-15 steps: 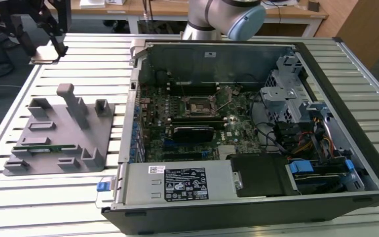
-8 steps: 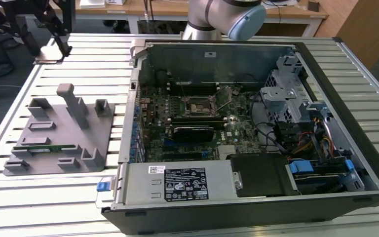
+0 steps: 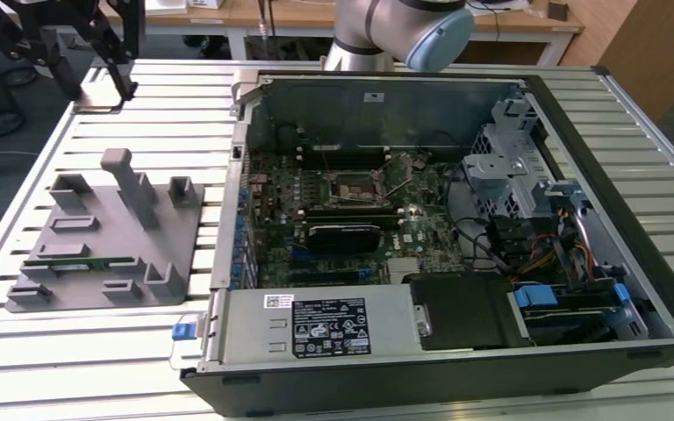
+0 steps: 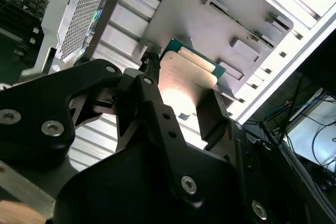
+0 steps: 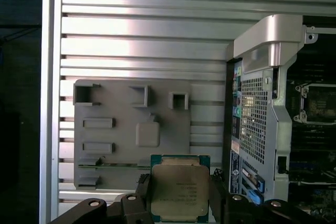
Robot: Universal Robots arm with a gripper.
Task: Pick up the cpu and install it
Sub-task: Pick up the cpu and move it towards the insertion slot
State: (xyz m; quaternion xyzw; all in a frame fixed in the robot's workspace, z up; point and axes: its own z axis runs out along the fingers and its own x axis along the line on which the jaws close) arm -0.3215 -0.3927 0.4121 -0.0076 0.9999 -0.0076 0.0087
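The cpu (image 5: 180, 192), a flat square chip with a pale metal top and green edge, sits between the black fingers of my gripper (image 5: 180, 199), which is shut on it. In the second wrist view the cpu (image 4: 190, 73) is clamped from two sides by the gripper (image 4: 181, 97). It hangs above the grey fixture plate (image 5: 131, 129). In the exterior view the gripper (image 3: 101, 86) hovers high over the fixture plate (image 3: 109, 237). The motherboard's cpu socket (image 3: 358, 186) lies open in the middle of the computer case.
The open computer case (image 3: 653, 289) fills the exterior view's right, with drive cages and cables inside. A green memory stick (image 3: 62, 261) lies in the fixture plate. The plate carries several raised grey blocks (image 3: 126, 180). The case's rear bracket (image 5: 273, 40) stands beside the plate.
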